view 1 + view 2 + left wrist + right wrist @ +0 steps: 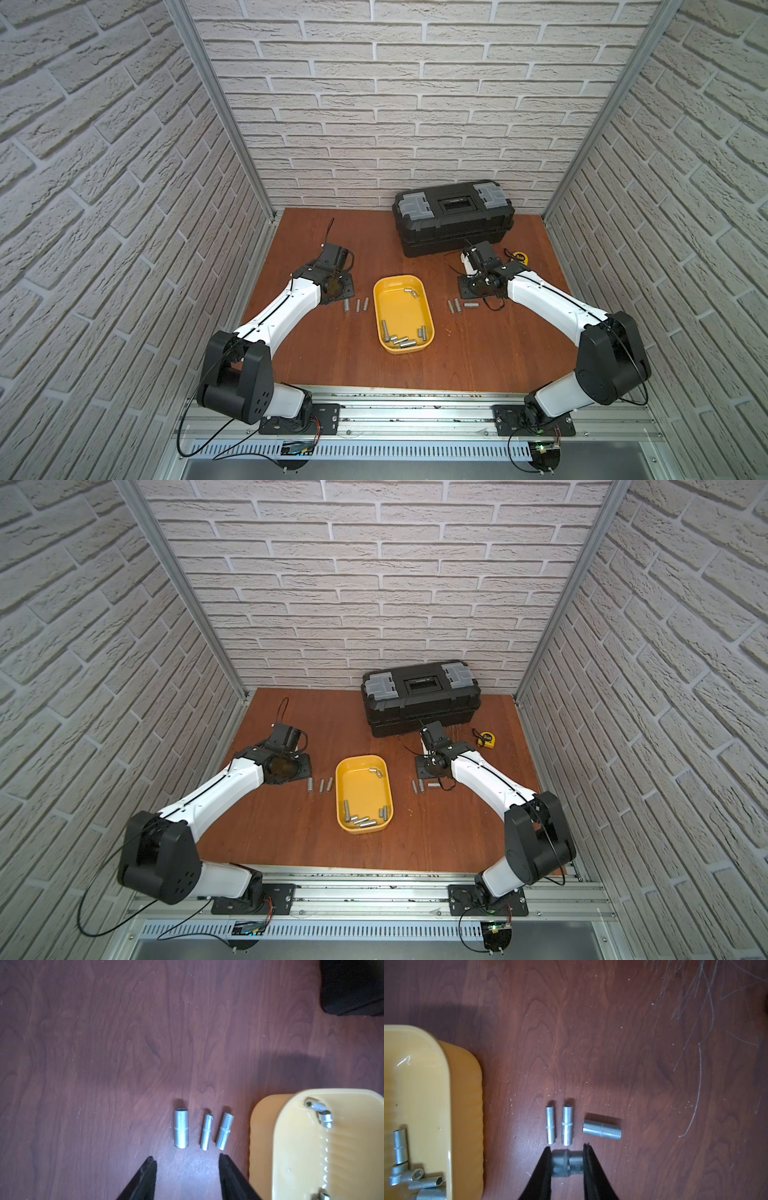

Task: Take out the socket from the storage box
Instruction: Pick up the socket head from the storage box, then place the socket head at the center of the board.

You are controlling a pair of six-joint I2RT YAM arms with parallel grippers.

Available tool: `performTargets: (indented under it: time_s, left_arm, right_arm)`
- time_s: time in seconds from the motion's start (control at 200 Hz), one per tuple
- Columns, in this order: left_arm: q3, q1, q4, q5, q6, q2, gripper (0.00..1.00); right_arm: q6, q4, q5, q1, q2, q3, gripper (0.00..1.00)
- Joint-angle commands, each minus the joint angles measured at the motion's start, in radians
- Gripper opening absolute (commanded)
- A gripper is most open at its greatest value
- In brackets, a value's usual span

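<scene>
Toolbox (pixel 453 224) and tape measure (pixel 520 257) near right jaws clamped on socket (pixel 566 1164); left jaws apart.

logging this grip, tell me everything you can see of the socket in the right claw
The socket is a short, dull grey metal piece, stepped: a wider section with angled facets and a narrower plain one. It lies crosswise in the right claw, one end against each jaw, close by three sockets lying on the wooden table. Whether it touches the table is unclear.
</scene>
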Motion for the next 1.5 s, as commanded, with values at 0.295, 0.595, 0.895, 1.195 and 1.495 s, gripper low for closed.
performTargets:
  time_s: [0.295, 0.595, 0.895, 1.195, 1.495]
  left_arm:
    - [0.074, -0.088, 0.017, -0.017, 0.012, 0.067, 0.53]
    - [0.099, -0.151, 0.033, -0.015, 0.001, 0.096, 0.53]
    - [0.143, -0.205, 0.052, -0.008, -0.005, 0.152, 0.53]
    - [0.195, -0.252, 0.067, 0.005, -0.01, 0.226, 0.53]
    - [0.219, -0.274, 0.07, 0.009, -0.01, 0.261, 0.54]
  right_arm:
    - [-0.063, 0.066, -0.05, -0.086, 0.205, 0.079, 0.24]
    - [-0.077, 0.066, -0.062, -0.123, 0.276, 0.096, 0.24]
    - [-0.073, 0.068, -0.073, -0.131, 0.307, 0.102, 0.25]
    - [-0.067, 0.069, -0.085, -0.131, 0.313, 0.101, 0.29]
    - [-0.073, 0.063, -0.083, -0.131, 0.306, 0.101, 0.32]
